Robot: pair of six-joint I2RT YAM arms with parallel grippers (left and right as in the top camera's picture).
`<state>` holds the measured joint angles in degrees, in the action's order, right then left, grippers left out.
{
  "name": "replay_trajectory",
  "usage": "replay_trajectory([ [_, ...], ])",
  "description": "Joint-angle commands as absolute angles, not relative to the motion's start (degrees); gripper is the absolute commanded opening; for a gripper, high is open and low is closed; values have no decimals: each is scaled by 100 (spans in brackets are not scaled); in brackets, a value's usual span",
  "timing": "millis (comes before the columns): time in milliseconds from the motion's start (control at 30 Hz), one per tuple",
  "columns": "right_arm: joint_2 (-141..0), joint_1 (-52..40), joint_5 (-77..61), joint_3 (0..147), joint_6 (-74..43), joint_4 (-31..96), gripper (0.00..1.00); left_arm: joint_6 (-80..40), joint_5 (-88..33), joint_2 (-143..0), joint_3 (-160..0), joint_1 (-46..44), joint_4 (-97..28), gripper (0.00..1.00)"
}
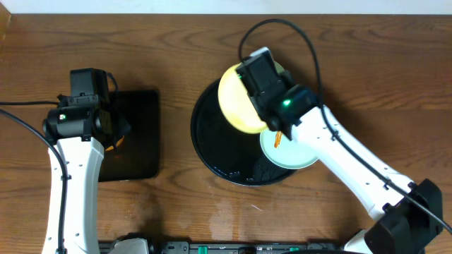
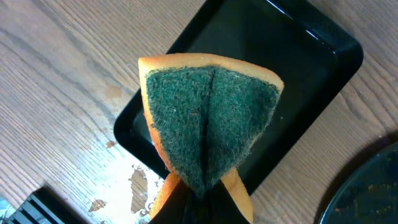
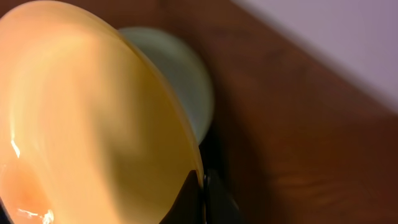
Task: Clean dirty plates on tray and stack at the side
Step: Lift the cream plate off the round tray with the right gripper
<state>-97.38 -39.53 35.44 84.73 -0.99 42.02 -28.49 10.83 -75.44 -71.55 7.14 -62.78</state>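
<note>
Wood tabletop (image 1: 176, 219): right gripper (image 3: 204, 196) pinches the yellow plate (image 1: 236, 99) mid-frame over the round tray (image 1: 212, 152); left gripper (image 2: 199, 208), frame left, clamps the sponge (image 2: 208, 118). I'd tilt the plate's face spongeward.

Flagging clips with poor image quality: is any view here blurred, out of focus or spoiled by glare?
Right wrist: soft throughout; the yellow plate fills the left half of the frame very close up, the mint plate behind it is blurred too, with a few small highlights at lower left. Left wrist: sponge sharp, slight glare on the rectangular tray rim. Overhead: sharp, evenly lit, faint reflections on the round tray.
</note>
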Motion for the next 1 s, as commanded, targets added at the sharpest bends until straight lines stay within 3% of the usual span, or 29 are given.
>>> replay_trajectory([
  [0, -9736, -4335, 5382, 8637, 1004, 3935, 1, -2814, 1116, -7568, -7146, 744, -6289, 8],
  [267, -9736, -5078, 6267, 8637, 2137, 3127, 1, -2812, 1116, -7568, -7146, 744, -6289, 8],
  [600, -9736, -5319, 6897, 8637, 2571, 2456, 1, -2814, 1116, -7568, -7146, 742, -6292, 8],
  [800, -9736, -5144, 6713, 8635, 1317, 2783, 1, -2812, 1116, -7568, -7146, 744, -6292, 8],
  [967, -9736, -4853, 5509, 8635, 97, 3492, 1, -2812, 1116, -7568, -7146, 744, -6289, 8],
])
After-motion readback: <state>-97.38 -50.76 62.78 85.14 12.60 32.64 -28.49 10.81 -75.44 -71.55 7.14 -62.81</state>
